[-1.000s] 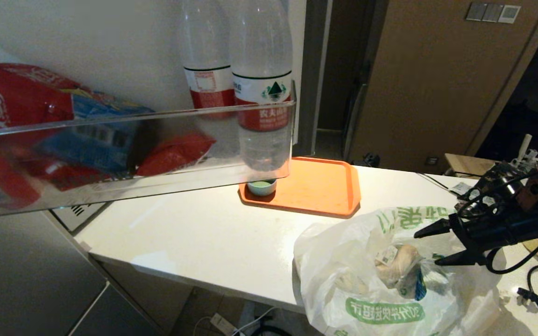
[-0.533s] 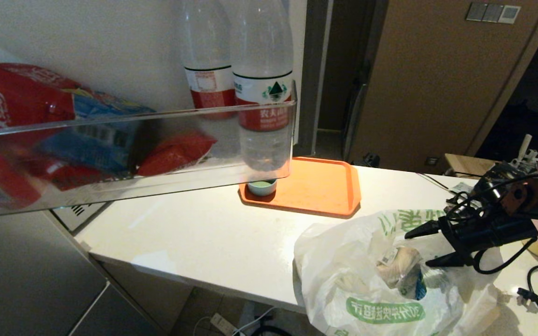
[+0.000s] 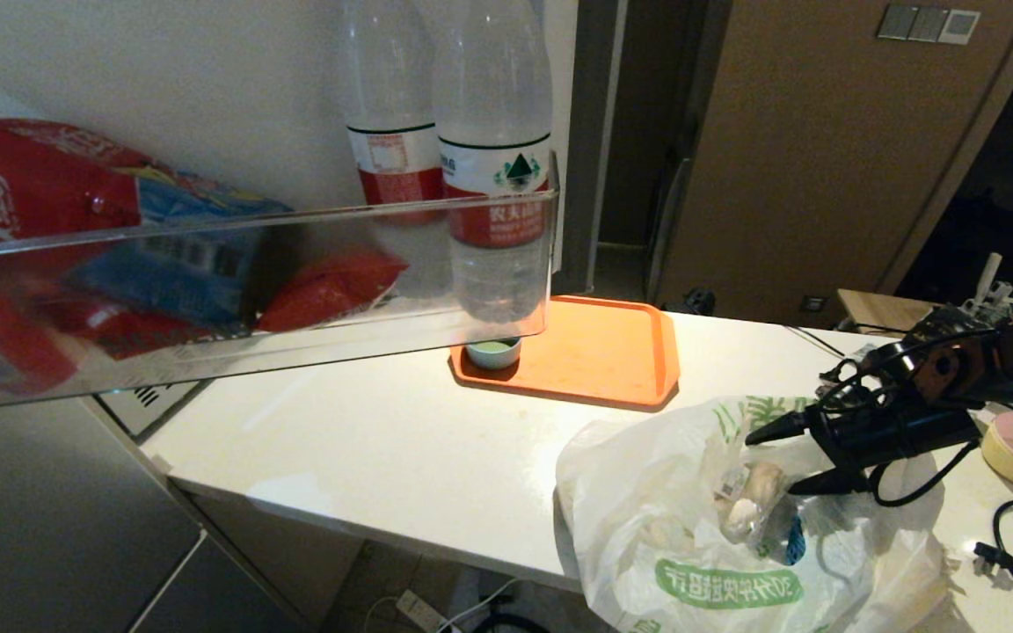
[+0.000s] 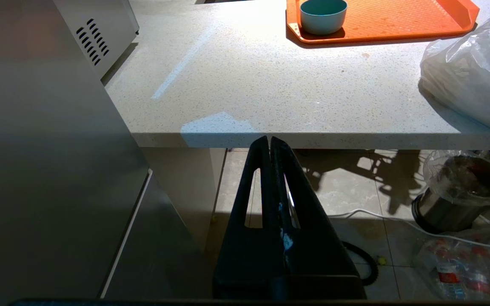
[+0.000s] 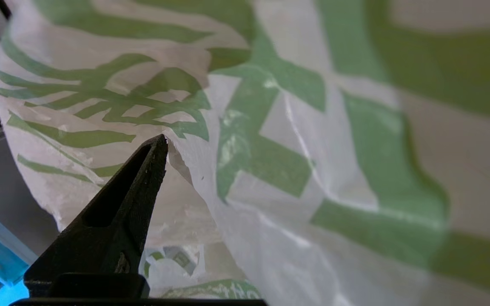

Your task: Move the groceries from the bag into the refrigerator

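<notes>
A: White speckled counter (image 3: 401,440), dim room, brown door behind. Where's the working tool?

B: Right gripper (image 3: 775,455), reaching in from the counter's far right, fingers spread wide, nothing between them. The bag (image 3: 691,545), crinkly white with green print, lies directly under and ahead of its tips. Upper tip is over the bag's top fold, lower tip at the bag's mouth. Right wrist view: one finger (image 5: 130,199) pressed close against the plastic.

A: Groceries?

B: Pale beige lumps (image 3: 748,501) inside the bag, just below and ahead of the lower tip. Contact: cannot tell.

A: Refrigerator?

B: Well beyond the tips, across the counter. Open door shelf (image 3: 251,290) holds two water bottles (image 3: 493,176) and red packets. Orange tray (image 3: 594,352) sits between shelf and bag.

A: Other arm?

B: Left gripper (image 4: 269,146), parked below the counter edge, fingers pressed together, empty.
</notes>
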Controlling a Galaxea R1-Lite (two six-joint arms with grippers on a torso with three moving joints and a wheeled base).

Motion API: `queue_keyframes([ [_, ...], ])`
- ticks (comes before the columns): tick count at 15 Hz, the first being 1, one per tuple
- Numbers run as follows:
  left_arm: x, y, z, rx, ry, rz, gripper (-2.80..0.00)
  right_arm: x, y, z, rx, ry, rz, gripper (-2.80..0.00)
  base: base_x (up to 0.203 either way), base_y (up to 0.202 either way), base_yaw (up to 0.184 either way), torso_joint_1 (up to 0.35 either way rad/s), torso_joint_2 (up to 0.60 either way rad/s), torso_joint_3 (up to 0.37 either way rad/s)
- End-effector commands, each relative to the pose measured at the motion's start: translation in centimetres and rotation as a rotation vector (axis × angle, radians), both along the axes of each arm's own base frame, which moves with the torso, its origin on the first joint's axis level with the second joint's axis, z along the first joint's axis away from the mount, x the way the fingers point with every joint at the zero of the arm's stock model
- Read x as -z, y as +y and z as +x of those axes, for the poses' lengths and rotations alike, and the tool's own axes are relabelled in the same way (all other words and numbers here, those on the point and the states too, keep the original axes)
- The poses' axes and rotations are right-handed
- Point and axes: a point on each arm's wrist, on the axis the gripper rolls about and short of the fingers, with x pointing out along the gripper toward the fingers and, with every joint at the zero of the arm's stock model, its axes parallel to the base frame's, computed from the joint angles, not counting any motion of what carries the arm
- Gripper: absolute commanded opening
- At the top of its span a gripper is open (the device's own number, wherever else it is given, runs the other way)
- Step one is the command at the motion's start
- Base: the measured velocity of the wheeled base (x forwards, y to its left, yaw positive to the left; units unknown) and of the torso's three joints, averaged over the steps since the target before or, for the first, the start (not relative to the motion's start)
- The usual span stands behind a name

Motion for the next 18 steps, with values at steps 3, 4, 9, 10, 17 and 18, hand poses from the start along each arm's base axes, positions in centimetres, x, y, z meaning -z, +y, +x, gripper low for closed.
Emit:
queue_keyframes([
  [3,0.0,0.0,0.0,0.000,0.003,0.001,-2.80,0.9,0.4,1.1,-0.017,-0.001,0.003,0.00,0.000,0.000,0.000,0.000,0.00,0.000],
  [4,0.0,0.0,0.0,0.000,0.003,0.001,-2.80,0.9,0.8,1.2,-0.029,-0.003,0.002,0.00,0.000,0.000,0.000,0.000,0.00,0.000],
  [9,0.0,0.0,0.0,0.000,0.002,0.001,-2.80,1.5,2.5,1.9,-0.076,-0.027,-0.004,0.00,0.000,0.000,0.000,0.000,0.00,0.000],
  [10,0.0,0.0,0.0,0.000,0.001,0.001,-2.80,1.7,2.6,2.0,-0.078,-0.035,-0.006,0.00,0.000,0.000,0.000,0.000,0.00,0.000],
  [17,0.0,0.0,0.0,0.000,0.001,0.001,-2.80,0.9,3.3,2.5,-0.100,-0.106,-0.007,0.00,0.000,0.000,0.000,0.000,0.00,0.000],
  [18,0.0,0.0,0.0,0.000,0.003,0.001,-2.80,0.6,3.3,2.3,-0.105,-0.113,0.005,0.00,0.000,0.000,0.000,0.000,0.00,0.000],
])
